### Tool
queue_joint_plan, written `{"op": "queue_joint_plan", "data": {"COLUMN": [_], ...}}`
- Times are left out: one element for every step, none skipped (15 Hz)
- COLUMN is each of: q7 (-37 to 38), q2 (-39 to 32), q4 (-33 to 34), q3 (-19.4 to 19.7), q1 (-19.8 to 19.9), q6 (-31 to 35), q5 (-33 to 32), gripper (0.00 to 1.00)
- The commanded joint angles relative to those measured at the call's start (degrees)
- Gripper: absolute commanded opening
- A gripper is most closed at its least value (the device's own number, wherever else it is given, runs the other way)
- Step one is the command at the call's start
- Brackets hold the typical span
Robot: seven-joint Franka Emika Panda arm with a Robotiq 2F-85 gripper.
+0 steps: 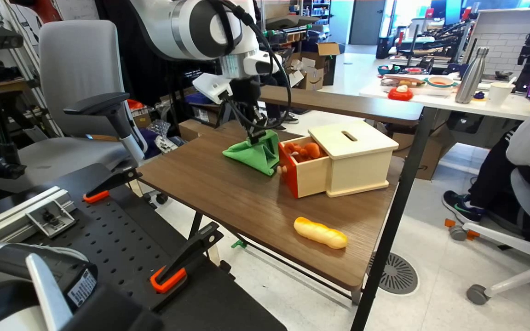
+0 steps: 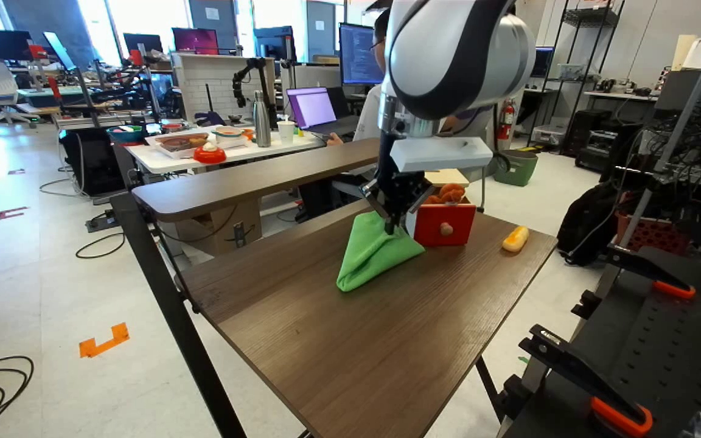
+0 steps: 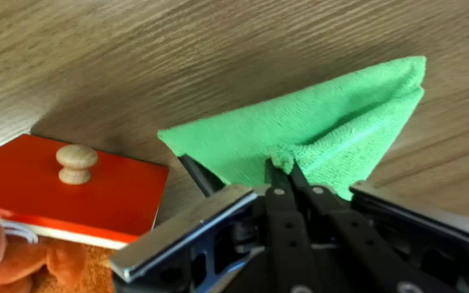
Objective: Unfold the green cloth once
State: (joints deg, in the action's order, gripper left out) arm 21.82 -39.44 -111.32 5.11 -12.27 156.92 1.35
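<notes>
Green cloth (image 3: 255, 134) is resting rumpled and partly folded on the brown table (image 2: 375, 340), just beside the open, red-fronted drawer (image 2: 433, 225) of a pale wooden box (image 1: 360, 165). The gripper (image 3: 284, 164) is pointing down over the cloth, and its fingers (image 3: 274, 177) are pinching a small fold between their tips. In both exterior views, part of the cloth is standing up off the table. Orange plush (image 1: 312, 150) is showing inside the drawer, and a yellow bread roll (image 1: 321, 233) is lying well apart from the cloth.
</notes>
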Motion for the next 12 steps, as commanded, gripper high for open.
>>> {"op": "queue_joint_plan", "data": {"q7": [-1.8, -2.1, -2.1, -2.3, -2.4, -2.7, -2.9, -3.2, -3.6, -4.0, -4.4, -4.9], "q2": [3.2, 3.3, 3.0, 2.4, 1.7, 0.7, -0.1, -1.2, -2.5, -3.6, -5.1, -6.5], "q4": [0.4, 1.0, 2.2, 3.5, 4.8, 6.8, 8.3, 10.2, 12.3, 14.0, 16.0, 17.9], "q3": [-1.6, -2.1, -2.6, -3.2, -3.8, -4.5, -5.0, -5.5, -5.9, -6.3, -6.5, -6.8], "q1": [0.2, 0.4, 0.5, 0.7, 0.9, 1.3, 1.5, 1.7, 1.8, 1.8, 1.9, 1.8], "q6": [-2.4, -3.0, -3.6, -4.3, -5.0, -6.0, -6.6, -7.2, -8.0, -8.0, -8.4, -9.1], "q5": [0.3, 0.4, 0.5, 0.9, 1.1, 1.5, 1.8, 1.9, 1.9, 1.8, 1.6, 1.5], "gripper": [0.01, 0.01, 0.01, 0.01, 0.01, 0.01, 0.01, 0.01, 0.01, 0.01, 0.01, 0.01]}}
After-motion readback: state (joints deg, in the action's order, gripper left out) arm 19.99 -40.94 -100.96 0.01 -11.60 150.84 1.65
